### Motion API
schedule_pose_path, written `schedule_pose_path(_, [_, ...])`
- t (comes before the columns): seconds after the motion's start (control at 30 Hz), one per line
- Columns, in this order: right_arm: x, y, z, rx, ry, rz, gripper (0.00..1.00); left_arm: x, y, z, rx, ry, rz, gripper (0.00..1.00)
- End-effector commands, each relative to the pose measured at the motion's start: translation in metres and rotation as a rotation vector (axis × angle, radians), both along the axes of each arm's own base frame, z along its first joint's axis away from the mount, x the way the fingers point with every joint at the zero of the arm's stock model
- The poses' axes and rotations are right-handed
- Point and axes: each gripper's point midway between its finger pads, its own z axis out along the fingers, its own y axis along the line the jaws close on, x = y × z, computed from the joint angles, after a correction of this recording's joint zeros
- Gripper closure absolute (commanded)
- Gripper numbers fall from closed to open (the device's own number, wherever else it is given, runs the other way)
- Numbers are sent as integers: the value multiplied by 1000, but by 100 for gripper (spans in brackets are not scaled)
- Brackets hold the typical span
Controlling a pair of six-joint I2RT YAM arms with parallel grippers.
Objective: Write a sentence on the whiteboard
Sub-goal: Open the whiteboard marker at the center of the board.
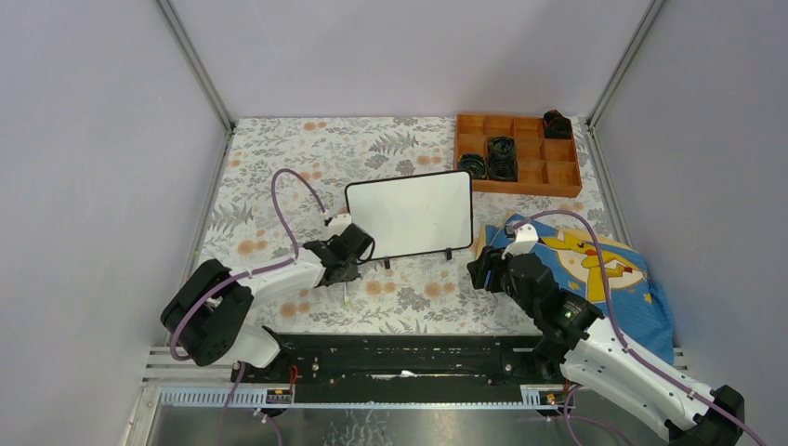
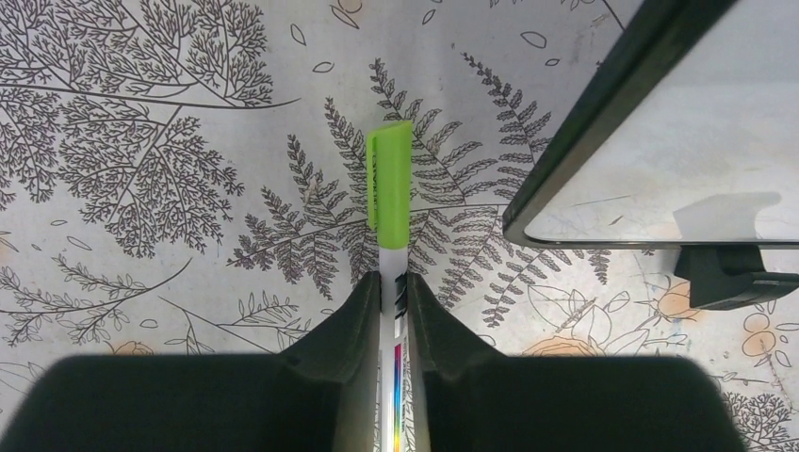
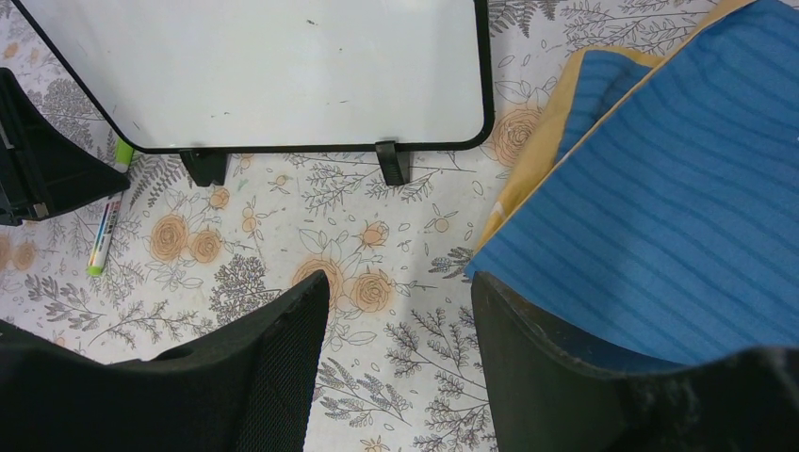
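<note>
Left pincer (image 2: pixel 394 292): clenched on a green-capped whiteboard marker (image 2: pixel 389 188), jaws pressed to both sides of the white barrel. The marker's long axis runs straight out from between the jaws, cap end forward and tail toward my base. I cannot tell whether it is lifted or resting on the floral counter (image 1: pixel 279 158).

The whiteboard (image 1: pixel 409 214) stands upright on its feet mid-counter. Its face is blank, with nothing written.

Key relation: from the left pincer the board lies forward and to the right. Its lower-left corner (image 2: pixel 528 221) is just beside the cap, not touching. The cap points past the board's left edge, not at its face.

Right pincer (image 3: pixel 396 311): released, jaws wide and holding nothing. It is raised near the board's lower-right corner, with the blue Pikachu cloth (image 3: pixel 678 217) just beside it.

Judgement: the cap is still on, so uncapping comes first. The left arm then has to swing the tip rightward onto the face.
</note>
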Motion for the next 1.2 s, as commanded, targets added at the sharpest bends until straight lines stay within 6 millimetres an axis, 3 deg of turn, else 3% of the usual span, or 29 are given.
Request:
schedule_pose_path(0.0, [5, -3, 6, 9, -21, -32, 36, -19, 8, -20, 9, 76, -5, 82])
schedule_pose_path(0.17, [5, -4, 7, 13, -19, -45, 36, -15, 6, -2, -25, 30, 5, 100])
schedule_pose_path(0.27, [6, -5, 10, 24, -23, -55, 36, -12, 6, 14, -47, -11, 15, 100])
schedule_pose_path(0.37, [5, -4, 15, 37, -23, -51, 36, -11, 7, 38, -75, -50, 20, 100])
schedule_pose_path(0.6, [0, 6, 43, 70, -38, 16, 35, -12, 4, 118, -227, -200, 17, 100])
schedule_pose_path(0.7, [-8, 32, 77, 148, -92, 168, 32, -12, -1, 157, -326, -305, -14, 100])
schedule_pose_path(0.77, [-23, 60, 112, 242, -144, 346, 28, -11, -2, 185, -381, -393, -36, 100])
schedule_pose_path(0.83, [-26, 76, 153, 320, -217, 425, 25, -8, -4, 215, -434, -491, -72, 100])
schedule_pose_path(1.03, [-6, 126, 246, 474, -286, 540, 21, -10, -11, 281, -546, -726, -198, 100])
schedule_pose_path(1.17, [16, 154, 274, 590, -297, 539, 12, -14, -8, 298, -589, -843, -233, 100])
